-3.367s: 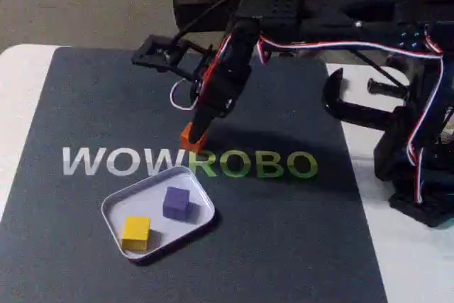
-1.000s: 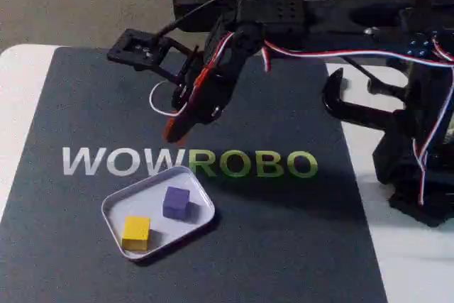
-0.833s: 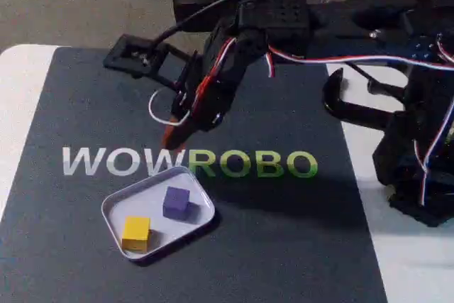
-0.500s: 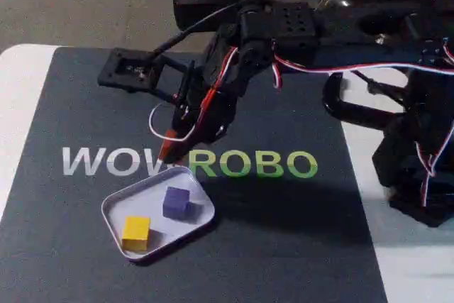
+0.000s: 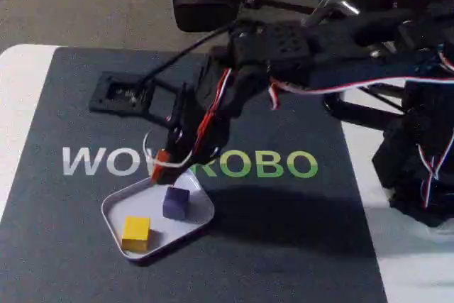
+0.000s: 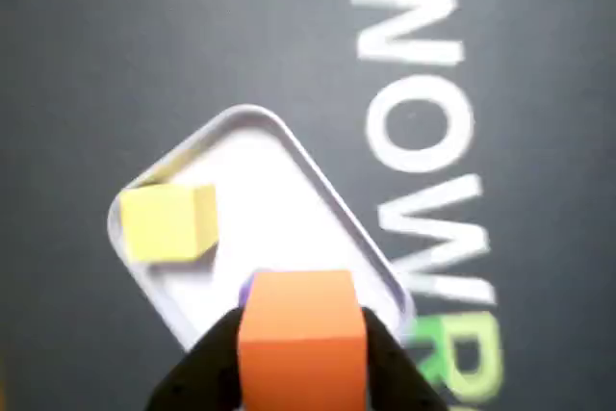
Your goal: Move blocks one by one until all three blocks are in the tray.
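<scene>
**Operator A:** What state do we record for the claw?

**Operator B:** In the wrist view the gripper (image 6: 303, 339) is clamped on the orange block (image 6: 301, 334). We see one dark finger (image 6: 207, 372) pressed against its left face and the other against its right face, so the jaws stand apart only by the block's width. In the fixed view the gripper (image 5: 164, 164) hangs at the tip of the arm (image 5: 284, 54), with the orange block (image 5: 161, 161) showing at its end.

**Operator A:** Where does the held block sit relative to the tray?

**Operator B:** In the fixed view it sits over the tray (image 5: 117, 207), at the 12 o'clock rim. In the wrist view it covers the tray (image 6: 289, 151) at 6 o'clock. It is held clear of the tray floor.

**Operator A:** And the other blocks?

**Operator B:** Both lie inside the tray. In the fixed view the purple block (image 5: 176, 202) lies at 3 o'clock of the tray's centre and the yellow block (image 5: 135, 233) at 7 o'clock, apart from each other. The tray rests on the dark mat (image 5: 298, 246), just below its printed lettering (image 5: 262, 164).
</scene>
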Robot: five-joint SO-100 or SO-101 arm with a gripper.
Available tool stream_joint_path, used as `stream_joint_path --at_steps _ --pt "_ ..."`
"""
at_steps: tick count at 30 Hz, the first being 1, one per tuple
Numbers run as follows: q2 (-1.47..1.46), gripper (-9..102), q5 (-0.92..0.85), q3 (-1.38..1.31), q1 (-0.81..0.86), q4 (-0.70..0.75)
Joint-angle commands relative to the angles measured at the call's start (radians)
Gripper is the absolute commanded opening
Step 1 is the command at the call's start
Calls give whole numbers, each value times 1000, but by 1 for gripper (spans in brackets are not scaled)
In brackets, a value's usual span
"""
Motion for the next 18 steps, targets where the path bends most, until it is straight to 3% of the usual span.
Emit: stream_joint_path --at_steps 1,18 --pt "-21 -8 -11 -20 -8 -74" --pt "-150 -5 -57 -21 9 -236"
